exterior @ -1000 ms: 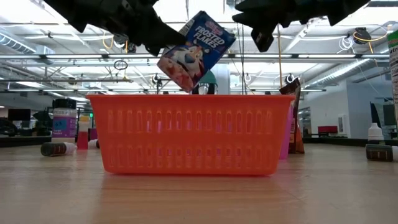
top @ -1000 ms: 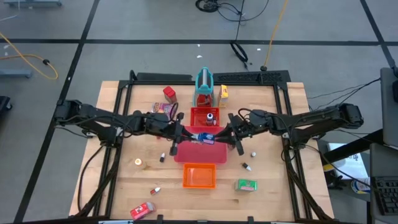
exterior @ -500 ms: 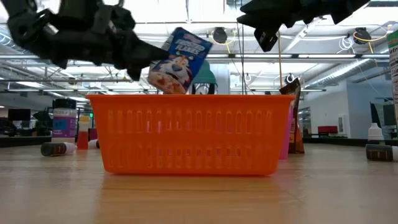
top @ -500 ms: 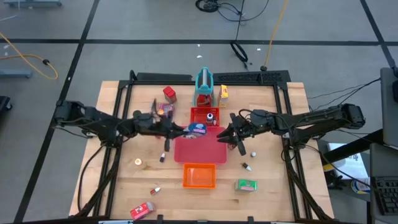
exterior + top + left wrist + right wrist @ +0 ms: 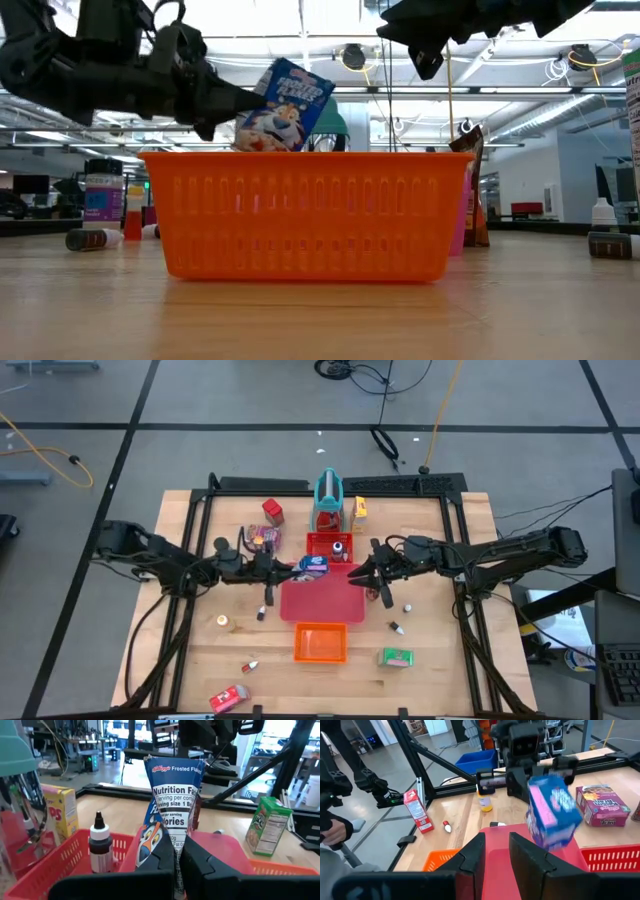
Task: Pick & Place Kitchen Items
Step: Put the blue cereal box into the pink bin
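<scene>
At frame centre, your left end effector (image 5: 291, 567) is clamped on the cereal box (image 5: 314, 564), held above the red tray (image 5: 322, 603). Your right end effector (image 5: 372, 582) waits at that tray's right edge, fingers slightly apart and empty. Judged early: green box (image 5: 397, 657), red carton (image 5: 229, 699) and small bottles remain scattered across the worktop (image 5: 440, 670).

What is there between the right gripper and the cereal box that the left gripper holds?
In the high view, only part of the red tray lies between the right gripper and the cereal box in the left gripper.
</scene>
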`<state>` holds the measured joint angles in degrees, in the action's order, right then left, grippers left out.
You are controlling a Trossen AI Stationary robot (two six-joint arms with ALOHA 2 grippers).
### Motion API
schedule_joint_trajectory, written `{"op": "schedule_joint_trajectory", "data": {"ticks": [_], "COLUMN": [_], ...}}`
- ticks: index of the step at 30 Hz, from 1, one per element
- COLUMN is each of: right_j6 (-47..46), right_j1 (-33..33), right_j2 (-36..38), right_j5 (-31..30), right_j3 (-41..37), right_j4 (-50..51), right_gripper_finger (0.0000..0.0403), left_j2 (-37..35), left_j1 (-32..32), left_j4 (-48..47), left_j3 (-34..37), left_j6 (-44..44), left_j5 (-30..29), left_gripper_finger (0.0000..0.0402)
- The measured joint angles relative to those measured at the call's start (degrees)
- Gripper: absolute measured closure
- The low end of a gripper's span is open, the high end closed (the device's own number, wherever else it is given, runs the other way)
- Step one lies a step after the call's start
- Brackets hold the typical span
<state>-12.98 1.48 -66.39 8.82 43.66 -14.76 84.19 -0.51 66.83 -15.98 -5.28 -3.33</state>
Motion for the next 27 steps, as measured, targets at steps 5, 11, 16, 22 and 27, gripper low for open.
{"op": "schedule_joint_trajectory", "data": {"ticks": [5, 11, 16, 22, 27], "right_j6": [0.0, 0.1, 0.5, 0.6, 0.4], "right_j1": [0.0, 0.1, 0.1, 0.1, 0.1], "right_j2": [0.0, 0.0, 0.0, 0.0, 0.0], "right_j5": [0.0, 0.2, 0.2, 0.2, 0.2], "right_j3": [0.0, 0.0, 0.0, 0.0, 0.0], "right_j4": [0.0, 0.0, 0.0, 0.1, 0.1], "right_gripper_finger": [0.0325, 0.0326, 0.0325, 0.0326, 0.0325], "left_j2": [8.7, 14.9, 18.7, 21.6, 21.6], "left_j1": [0.1, 0.4, 1.5, 1.9, 2.8], "left_j4": [9.2, 18.8, 18.7, 18.6, 17.1], "left_j3": [-0.5, -0.4, -1.9, -5.6, -5.9], "left_j6": [-0.2, -0.6, -2.4, -1.7, -1.4], "left_j5": [-0.2, 0.3, 0.3, 1.8, 2.1], "left_gripper_finger": [0.0399, 0.0399, 0.0397, 0.0394, 0.0399]}}
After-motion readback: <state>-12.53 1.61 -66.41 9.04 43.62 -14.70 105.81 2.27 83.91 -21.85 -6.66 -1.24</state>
